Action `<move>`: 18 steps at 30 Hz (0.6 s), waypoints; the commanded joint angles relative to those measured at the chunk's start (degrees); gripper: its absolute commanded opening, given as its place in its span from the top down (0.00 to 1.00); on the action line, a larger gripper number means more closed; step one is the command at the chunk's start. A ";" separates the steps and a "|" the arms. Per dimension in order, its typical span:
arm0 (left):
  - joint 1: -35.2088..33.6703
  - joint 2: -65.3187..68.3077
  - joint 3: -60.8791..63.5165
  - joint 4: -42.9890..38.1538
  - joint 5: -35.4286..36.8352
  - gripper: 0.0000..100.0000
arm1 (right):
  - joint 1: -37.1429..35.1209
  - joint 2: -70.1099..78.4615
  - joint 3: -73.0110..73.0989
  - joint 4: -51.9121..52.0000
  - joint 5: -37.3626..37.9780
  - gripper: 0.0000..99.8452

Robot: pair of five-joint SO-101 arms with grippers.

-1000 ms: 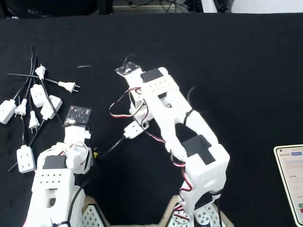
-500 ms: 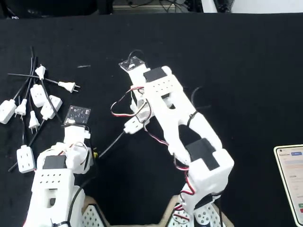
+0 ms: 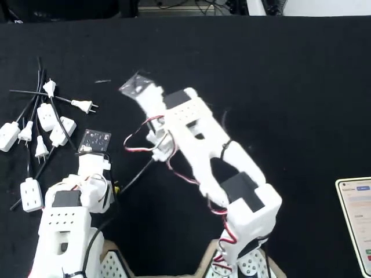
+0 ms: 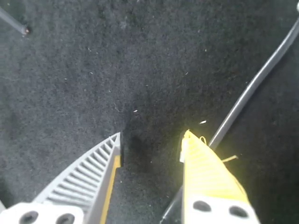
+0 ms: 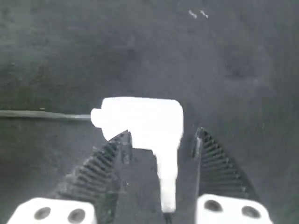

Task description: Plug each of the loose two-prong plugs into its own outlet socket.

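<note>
Loose white two-prong plugs and outlet sockets point(image 3: 46, 121) lie tangled with black cords at the table's left; one plug point(image 3: 86, 106) lies apart and one socket point(image 3: 32, 194) sits nearer the front. My left gripper point(image 3: 94, 141) point(image 4: 152, 140) hovers open over bare black mat just right of that pile, beside a black cord point(image 4: 247, 93). My right gripper point(image 3: 138, 87) point(image 5: 161, 135) is open at mid-table. A white plug piece point(image 5: 140, 121) lies just past its fingertips, its stem running back between them without being clamped. The same white piece on a black cord point(image 3: 162, 147) shows under the right arm.
The table is a black mat point(image 3: 278, 87) with wide bare room across the middle and right. A phone-like screen point(image 3: 356, 220) lies at the right edge. Red and white servo wires point(image 3: 139, 145) loop off the right arm.
The right arm has swung left, carrying its gripper toward the pile. The white piece under it has shifted slightly away from the base. The left arm has not moved.
</note>
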 commanded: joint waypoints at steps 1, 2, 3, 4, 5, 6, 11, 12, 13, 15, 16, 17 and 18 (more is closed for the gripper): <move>-0.31 -0.88 -0.22 -0.62 0.26 0.78 | -1.14 -3.56 -3.56 -1.93 2.02 0.79; -0.31 -0.88 -0.22 -0.62 0.26 0.78 | -1.05 -4.35 -4.70 -1.67 3.25 0.78; -0.31 -0.88 -0.22 -0.62 0.26 0.78 | -1.05 -5.41 -5.49 -1.58 5.36 0.78; -0.31 -0.88 -0.04 -0.62 0.26 0.78 | -1.05 -6.46 -5.67 -1.58 8.26 0.78; -0.22 -0.97 0.31 -0.79 0.26 0.78 | -1.05 -7.60 -5.58 -1.41 11.78 0.78; -0.13 -0.97 0.40 -0.79 0.26 0.78 | -1.14 -8.57 -5.58 -0.18 16.09 0.78; -0.04 -0.97 0.40 -0.79 0.26 0.78 | -1.32 -11.12 -5.49 14.33 36.57 0.78; -0.04 -0.97 0.40 -0.88 0.26 0.78 | -1.41 -11.03 -5.23 16.79 39.38 0.78; -0.04 -0.97 0.31 -0.97 0.26 0.78 | -1.41 -10.59 -4.53 17.76 41.67 0.78; -0.04 -0.97 0.31 -0.97 0.26 0.78 | -1.41 -9.54 -2.15 16.79 44.13 0.78; -0.04 -0.97 0.31 -0.97 0.26 0.78 | -1.41 -9.01 -0.75 15.12 44.57 0.78; -0.04 -0.97 0.31 -0.97 0.26 0.78 | -1.32 -8.40 0.57 13.01 44.75 0.78; -0.04 -0.97 0.40 -0.97 0.26 0.78 | -1.32 -7.87 1.80 10.81 44.92 0.78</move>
